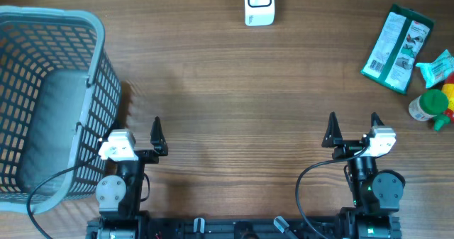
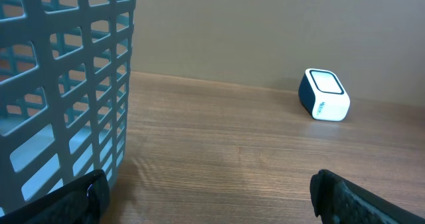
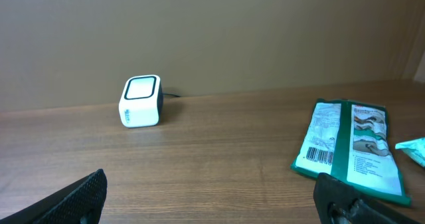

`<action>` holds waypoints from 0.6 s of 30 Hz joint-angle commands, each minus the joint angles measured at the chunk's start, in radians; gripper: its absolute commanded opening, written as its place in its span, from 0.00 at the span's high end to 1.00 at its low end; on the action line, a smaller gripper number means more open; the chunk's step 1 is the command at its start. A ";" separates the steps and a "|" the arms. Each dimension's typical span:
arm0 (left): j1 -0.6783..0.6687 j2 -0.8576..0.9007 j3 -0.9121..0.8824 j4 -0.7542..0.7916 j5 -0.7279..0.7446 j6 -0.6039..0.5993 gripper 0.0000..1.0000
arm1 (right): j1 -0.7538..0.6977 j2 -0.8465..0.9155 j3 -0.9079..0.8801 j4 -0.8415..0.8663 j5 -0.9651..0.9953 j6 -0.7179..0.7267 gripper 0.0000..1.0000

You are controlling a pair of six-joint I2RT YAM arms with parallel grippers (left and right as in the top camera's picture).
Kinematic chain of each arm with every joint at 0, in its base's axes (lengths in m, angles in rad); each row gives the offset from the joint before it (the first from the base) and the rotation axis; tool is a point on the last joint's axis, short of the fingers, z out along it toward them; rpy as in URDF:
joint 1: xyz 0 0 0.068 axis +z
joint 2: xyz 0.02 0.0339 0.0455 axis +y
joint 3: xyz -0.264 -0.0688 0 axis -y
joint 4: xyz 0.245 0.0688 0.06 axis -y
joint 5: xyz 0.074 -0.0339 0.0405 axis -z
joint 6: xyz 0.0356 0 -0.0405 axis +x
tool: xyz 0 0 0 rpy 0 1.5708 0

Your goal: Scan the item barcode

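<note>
Setting: robot lab bench dressed as a shop checkout. Evidence: wood-grain table (image 1: 234, 90) against a plain beige wall (image 2: 265, 31); left arm (image 1: 119, 186) and right arm (image 1: 376, 186) at the near edge; white scanner (image 1: 259, 3) at the far edge; grey basket (image 1: 106, 83) on the left; packaged goods on the right, a green packet (image 1: 397, 47) and a bottle (image 1: 428, 106)

From overhead we look straight down on the whole table (image 1: 227, 90). From each wrist we look low and level across the wood toward the far wall (image 2: 265, 31), the left close beside the basket (image 2: 66, 84), the right near the green packet (image 3: 352, 147). All three views share the white scanner (image 1: 259, 5).
</note>
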 commanded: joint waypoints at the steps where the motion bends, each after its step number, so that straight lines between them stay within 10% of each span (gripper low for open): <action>1: 0.006 -0.005 -0.013 0.007 -0.010 -0.010 0.00 | 0.005 0.007 -0.001 0.002 0.006 -0.010 0.00; 18: 0.006 -0.004 -0.013 0.007 -0.010 -0.010 0.00 | 0.005 0.007 -0.001 0.002 0.006 -0.010 0.00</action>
